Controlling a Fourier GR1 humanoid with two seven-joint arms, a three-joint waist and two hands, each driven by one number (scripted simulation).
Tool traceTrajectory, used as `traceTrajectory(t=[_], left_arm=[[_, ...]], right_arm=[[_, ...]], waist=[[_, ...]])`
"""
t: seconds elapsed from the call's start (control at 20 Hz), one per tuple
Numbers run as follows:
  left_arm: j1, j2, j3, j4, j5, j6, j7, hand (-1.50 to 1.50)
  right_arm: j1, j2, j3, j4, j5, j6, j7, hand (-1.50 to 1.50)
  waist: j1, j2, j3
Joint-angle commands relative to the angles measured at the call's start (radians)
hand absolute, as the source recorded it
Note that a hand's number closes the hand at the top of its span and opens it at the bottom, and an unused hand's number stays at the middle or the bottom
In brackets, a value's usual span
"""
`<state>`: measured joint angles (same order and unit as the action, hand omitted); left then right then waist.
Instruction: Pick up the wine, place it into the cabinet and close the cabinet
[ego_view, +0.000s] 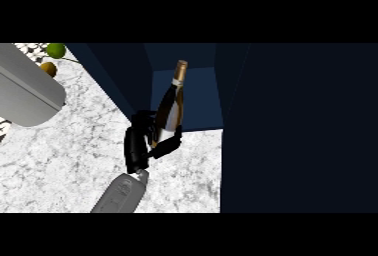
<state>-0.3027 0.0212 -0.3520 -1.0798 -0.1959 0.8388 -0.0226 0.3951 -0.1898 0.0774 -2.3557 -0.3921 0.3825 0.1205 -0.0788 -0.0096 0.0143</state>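
- At the far left, a grey cylinder-like object lies on the marbled tabletop; just beyond it sit two small round fruits, one green and one yellowish.
- Left of centre, one robot hand is curled round the lower body of the wine bottle, thumb pinching the near side. Which arm it is cannot be told for sure; it likely is the right, and no second hand shows.
- The bottle tilts neck-first toward the far side, body over the cabinet's open blue interior, apparently so it can slide in base-last.
- On the right, a large dark panel, probably the open cabinet door, hides that side of the tabletop; closing remains.
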Motion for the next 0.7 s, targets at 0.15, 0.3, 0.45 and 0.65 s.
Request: traceTrajectory(t=[0.15, 0.3, 0.45, 0.65], left_arm=[[-0.248, -0.021, 0.09, 0.169, 0.082, -0.067, 0.07, 1.5], [-0.284, 0.003, 0.062, 0.211, 0.039, -0.048, 0.038, 1.5], [-0.336, 0.043, 0.017, 0.246, -0.012, -0.042, 0.067, 1.5], [-0.458, 0.041, -0.005, 0.375, -0.049, -0.058, 0.083, 1.5]], right_arm=[[0.028, -0.022, -0.019, -0.058, -0.087, 0.026, 0.01, -1.5], [0.03, -0.017, -0.013, -0.018, -0.056, 0.032, -0.002, -1.5], [0.023, -0.015, -0.003, -0.023, -0.059, 0.034, -0.003, -1.5], [0.002, -0.021, -0.003, -0.039, -0.081, 0.027, 0.014, -1.5]], waist=[[-0.049, 0.035, -0.018], [-0.04, 0.036, -0.016], [-0.042, 0.034, -0.015], [-0.037, 0.038, -0.016]])
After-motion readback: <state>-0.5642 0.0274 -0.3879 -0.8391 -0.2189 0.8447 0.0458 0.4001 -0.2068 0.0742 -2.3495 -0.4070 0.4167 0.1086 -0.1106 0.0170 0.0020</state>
